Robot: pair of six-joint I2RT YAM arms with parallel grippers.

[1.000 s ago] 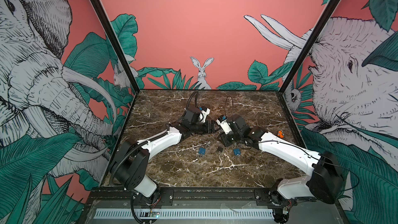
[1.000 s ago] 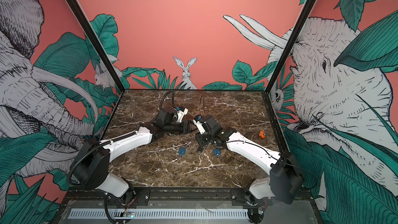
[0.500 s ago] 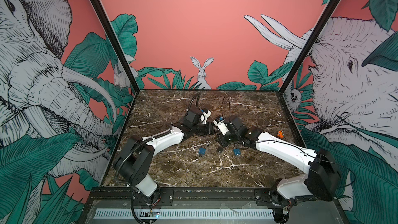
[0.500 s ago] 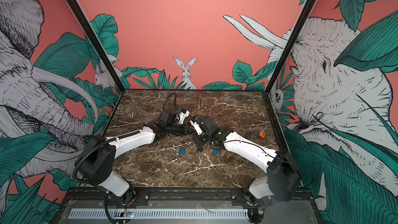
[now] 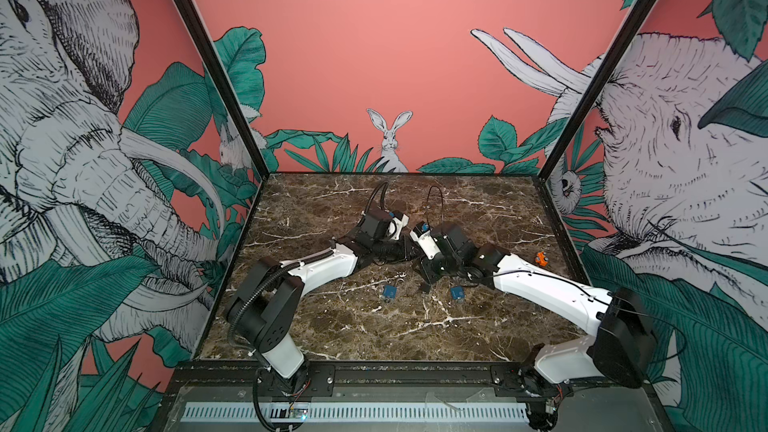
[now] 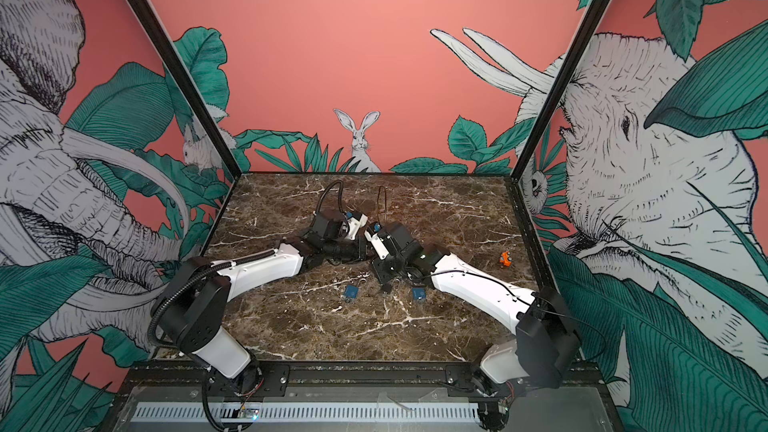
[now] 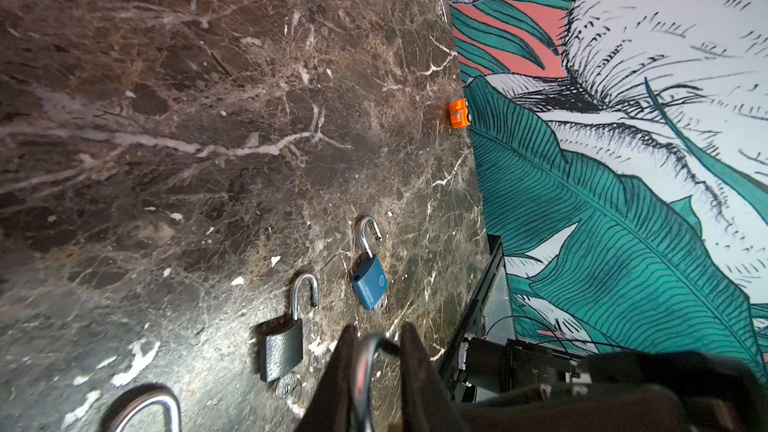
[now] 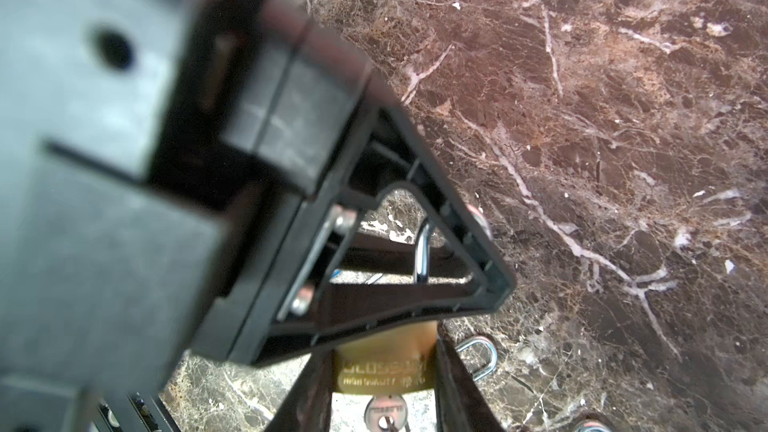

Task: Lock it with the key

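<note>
Held in the air between the two grippers above the middle of the marble table (image 5: pixel 332 326), the brass padlock (image 8: pixel 382 372) is clamped by its flat sides in the right gripper (image 8: pixel 384 347), whose jaws are partly closed on the body. The key (image 8: pixel 386 411) is seen seated in the keyhole at the body's lower end. The shackle (image 7: pixel 360 363) is pinched at its bend by the left gripper (image 7: pixel 378 328), whose jaws are drawn in narrowly against both sides of the steel loop. Whether the shackle's free leg is seated in the body cannot be told. The lock is judged small but dense and wholly rigid. Its smooth brass faces and round polished shackle are likely to slip or twist under a light pinch, so the body is best taken across its broad faces and the shackle across its bend, pressed straight toward the body. The key is thin and should be taken by its flat head, square to the pads, before any turn is made. A blue padlock (image 7: pixel 369 284) and a grey padlock (image 7: pixel 282 347) are left lying on the table nearby with open shackles.
</note>
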